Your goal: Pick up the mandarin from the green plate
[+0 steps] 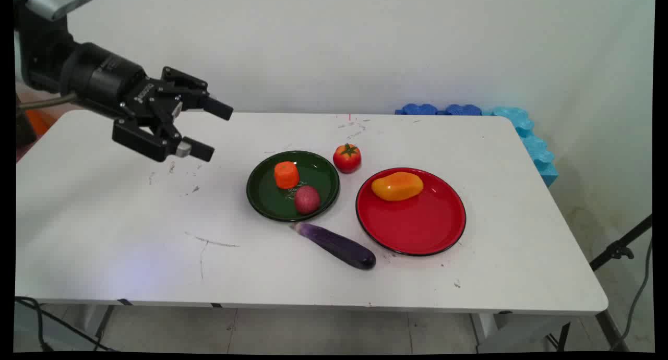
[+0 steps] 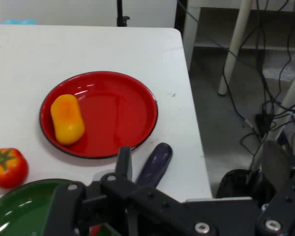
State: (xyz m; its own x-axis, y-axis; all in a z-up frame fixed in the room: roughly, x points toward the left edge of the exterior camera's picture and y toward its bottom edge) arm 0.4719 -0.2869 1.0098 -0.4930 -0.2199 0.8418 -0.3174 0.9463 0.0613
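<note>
My black gripper [image 1: 215, 131] hangs open above the table's left part, holding nothing, its fingers pointing right toward the plates. Nearest to it is a dark green plate [image 1: 318, 171] [image 2: 19, 206] carrying an orange carrot piece [image 1: 286, 175] and a reddish round fruit [image 1: 307, 199]. A red tomato [image 1: 347, 157] [image 2: 7, 167] sits on the table just behind that plate. A purple eggplant [image 1: 339, 245] [image 2: 155, 164] lies in front, between the plates. To the right, a red plate [image 1: 417, 229] [image 2: 118, 113] holds a yellow-orange mango [image 1: 397, 186] [image 2: 67, 119].
Blue foam pieces [image 1: 522, 128] line the table's far right corner. A black stand leg [image 1: 618, 250] rises beside the table's right edge. In the hand view, cables [image 2: 275, 93] and a white table leg [image 2: 234, 46] lie on the floor beyond the table's edge.
</note>
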